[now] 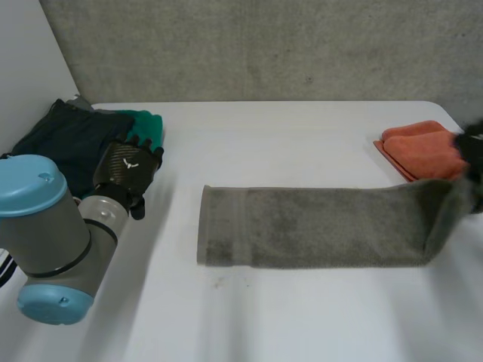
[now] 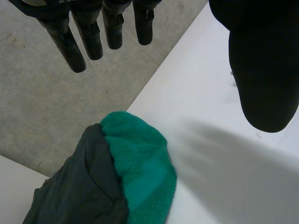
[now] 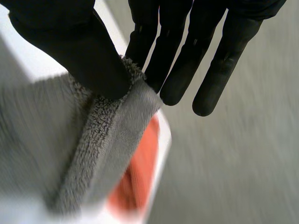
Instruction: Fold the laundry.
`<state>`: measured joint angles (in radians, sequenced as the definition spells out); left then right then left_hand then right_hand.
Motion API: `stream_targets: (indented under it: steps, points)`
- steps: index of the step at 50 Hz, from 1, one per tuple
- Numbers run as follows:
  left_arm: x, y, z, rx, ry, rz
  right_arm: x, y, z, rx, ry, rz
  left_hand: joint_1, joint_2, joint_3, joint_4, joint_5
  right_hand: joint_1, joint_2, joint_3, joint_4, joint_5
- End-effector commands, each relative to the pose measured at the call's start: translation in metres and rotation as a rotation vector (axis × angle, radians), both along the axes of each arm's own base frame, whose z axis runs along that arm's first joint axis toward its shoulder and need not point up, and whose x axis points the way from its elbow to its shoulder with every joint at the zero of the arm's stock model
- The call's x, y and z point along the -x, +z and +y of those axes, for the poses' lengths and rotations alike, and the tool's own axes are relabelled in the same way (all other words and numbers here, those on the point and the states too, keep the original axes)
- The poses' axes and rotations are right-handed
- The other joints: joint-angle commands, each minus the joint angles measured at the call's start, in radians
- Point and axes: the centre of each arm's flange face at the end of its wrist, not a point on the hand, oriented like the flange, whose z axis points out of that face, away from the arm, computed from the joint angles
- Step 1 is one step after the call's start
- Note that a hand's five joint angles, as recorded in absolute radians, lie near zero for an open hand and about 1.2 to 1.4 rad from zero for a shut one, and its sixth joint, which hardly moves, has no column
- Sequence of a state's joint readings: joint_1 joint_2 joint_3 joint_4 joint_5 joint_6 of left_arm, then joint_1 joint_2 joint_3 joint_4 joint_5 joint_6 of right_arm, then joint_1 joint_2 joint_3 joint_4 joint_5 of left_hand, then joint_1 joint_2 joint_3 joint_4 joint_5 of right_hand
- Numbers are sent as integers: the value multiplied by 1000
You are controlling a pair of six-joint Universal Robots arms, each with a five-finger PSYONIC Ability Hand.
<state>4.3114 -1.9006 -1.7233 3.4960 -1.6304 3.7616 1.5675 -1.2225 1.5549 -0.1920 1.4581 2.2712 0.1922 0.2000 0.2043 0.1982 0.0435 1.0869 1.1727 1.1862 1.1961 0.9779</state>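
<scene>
Now | right hand pinches grey towel edge | left hand fingers straight

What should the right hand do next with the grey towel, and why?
Probably carry its end over the towel to the far end, folding it in half: the right hand pinches one end, lifted, while the rest lies flat along the table.

open table in front; grey towel bars the middle.
</scene>
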Motion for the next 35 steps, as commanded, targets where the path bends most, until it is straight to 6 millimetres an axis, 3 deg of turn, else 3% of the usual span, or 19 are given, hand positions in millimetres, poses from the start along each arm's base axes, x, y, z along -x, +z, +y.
stream_targets:
  steps: [1, 4, 5, 9, 13, 15, 18, 19, 20, 21, 22, 24, 25, 29, 35]
  points:
    - [-2, 10, 5, 12, 5, 41, -154, 18, 70, 87, 465, -101, -18, -25, -30, -24, -43, 309, 224, 210, 200, 244]
    - [-3, 13, 8, 8, 4, 65, -199, 2, 103, 77, 637, -94, -18, -25, -30, -24, -43, 309, 224, 210, 200, 244]
    - [-3, 14, 9, 7, 5, 73, -222, -10, 124, 71, 741, -77, -18, -25, -30, -24, -43, 309, 224, 210, 200, 244]
    - [-4, 11, 11, -4, 5, 76, -257, -40, 166, 42, 932, -23, -18, -25, -30, -24, -43, 309, 224, 210, 200, 244]
    - [-2, 7, 14, -17, -2, 71, -271, -73, 198, -24, 1050, 30, -18, -25, -30, -24, -43, 309, 224, 210, 200, 244]
    - [-2, 6, 14, -21, -4, 68, -273, -81, 205, -34, 1066, 46, -18, -25, -30, -24, -43, 309, 224, 210, 200, 244]
    - [-1, 6, 14, -19, -7, 68, -271, -83, 203, -40, 1042, 61, -18, -25, -30, -24, -43, 309, 224, 210, 200, 244]
    - [0, 6, 14, -18, -9, 69, -270, -82, 202, -41, 1030, 60, -18, -25, -30, -24, -43, 151, 65, 51, 41, 85]
    - [1, 7, 14, -15, -12, 70, -268, -82, 202, -46, 1021, 59, -18, -25, -30, -24, -43, -118, -204, -218, -228, -184]
    - [3, 9, 14, -6, -17, 74, -265, -80, 202, -55, 996, 54, -18, -25, -30, -24, -43, -650, -736, -749, -759, -716]
    - [5, 11, 14, -1, -23, 75, -263, -76, 203, -57, 987, 47, -18, -25, -30, -24, -43, -865, -951, -964, -974, -930]
    - [10, 14, 14, 11, -38, 79, -257, -65, 200, -53, 952, 22, -18, -25, -30, -24, -43, -912, -998, -1012, -1022, -978]
    - [16, 17, 15, 22, -53, 84, -247, -47, 190, -36, 899, -17, -18, -25, -30, -24, -43, -912, -998, -1012, -1022, -978]
    - [35, 25, 20, 51, -106, 102, -210, -22, 166, -76, 755, -127, -18, -25, -30, -24, -43, -912, -998, -1012, -1022, -978]
    - [50, 27, 24, 60, -147, 111, -167, -42, 152, -276, 593, -192, -18, -25, -30, -24, -43, -912, -998, -1012, -1022, -978]
